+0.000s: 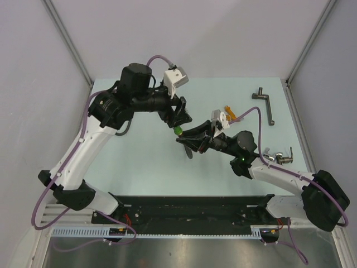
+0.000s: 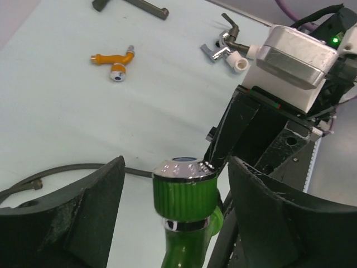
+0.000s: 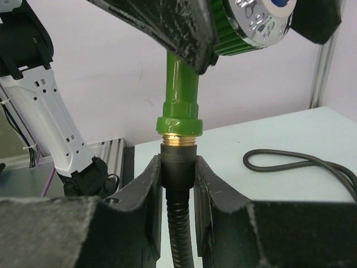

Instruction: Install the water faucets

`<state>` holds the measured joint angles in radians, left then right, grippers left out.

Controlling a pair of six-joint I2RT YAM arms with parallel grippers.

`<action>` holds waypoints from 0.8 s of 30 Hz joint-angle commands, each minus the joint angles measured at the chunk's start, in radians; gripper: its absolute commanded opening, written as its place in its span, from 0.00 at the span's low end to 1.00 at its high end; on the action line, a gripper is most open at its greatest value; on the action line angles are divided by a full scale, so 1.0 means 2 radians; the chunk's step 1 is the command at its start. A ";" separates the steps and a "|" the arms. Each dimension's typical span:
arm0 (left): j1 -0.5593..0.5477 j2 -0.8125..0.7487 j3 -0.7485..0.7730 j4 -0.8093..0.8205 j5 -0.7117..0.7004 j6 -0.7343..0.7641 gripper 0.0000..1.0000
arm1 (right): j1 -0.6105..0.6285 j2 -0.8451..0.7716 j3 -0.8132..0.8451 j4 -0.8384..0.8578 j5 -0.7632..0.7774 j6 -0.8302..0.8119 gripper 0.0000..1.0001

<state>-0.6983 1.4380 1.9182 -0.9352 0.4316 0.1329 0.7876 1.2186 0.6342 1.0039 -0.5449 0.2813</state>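
The green faucet stands upright in mid-air, its silver-rimmed ribbed cap on top. It also shows in the top view and the right wrist view. Its brass thread sits in the end fitting of the black hose. My right gripper is shut on that black fitting, just below the green nut. My left gripper is open, with one finger on each side of the green cap and a gap on both sides. The orange faucet lies on the table, far from both grippers.
A silver tap with a white fitting lies near the right arm. A grey metal crank piece lies at the back right. The black hose loops over the table. Grey walls close in both sides.
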 commanded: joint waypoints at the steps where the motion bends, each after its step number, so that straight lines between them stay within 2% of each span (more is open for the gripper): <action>1: -0.004 0.010 0.026 -0.011 0.061 0.046 0.73 | -0.006 0.000 0.005 0.048 -0.017 0.018 0.00; 5: -0.003 0.007 0.020 -0.009 0.128 0.063 0.52 | -0.021 0.010 0.004 0.080 -0.042 0.053 0.00; 6: -0.003 0.001 0.017 -0.006 0.138 0.068 0.41 | -0.024 0.013 0.004 0.086 -0.047 0.069 0.00; 8: -0.003 -0.006 0.008 0.001 0.160 0.073 0.29 | -0.029 0.020 0.004 0.111 -0.063 0.089 0.00; 9: -0.004 -0.013 0.006 0.002 0.169 0.085 0.18 | -0.036 0.023 0.004 0.121 -0.068 0.113 0.00; 12: -0.004 -0.023 -0.006 0.001 0.208 0.118 0.04 | -0.053 0.042 0.004 0.181 -0.093 0.164 0.00; 15: -0.004 -0.034 -0.018 -0.010 0.255 0.164 0.00 | -0.067 0.070 0.005 0.263 -0.113 0.246 0.00; 18: -0.004 -0.042 -0.023 -0.036 0.309 0.220 0.00 | -0.075 0.082 0.017 0.283 -0.132 0.281 0.00; 20: -0.004 -0.047 -0.025 -0.051 0.321 0.241 0.01 | -0.075 0.083 0.020 0.283 -0.136 0.286 0.00; 23: -0.004 -0.056 -0.027 -0.053 0.321 0.258 0.14 | -0.075 0.083 0.019 0.283 -0.136 0.286 0.00; 24: -0.004 -0.059 -0.027 -0.053 0.319 0.257 0.23 | -0.075 0.083 0.019 0.283 -0.136 0.284 0.00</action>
<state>-0.6964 1.4029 1.8580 -0.9878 0.8913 0.5114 0.6624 1.3762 0.6334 1.3430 -0.8558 0.7815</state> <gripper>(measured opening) 0.459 0.264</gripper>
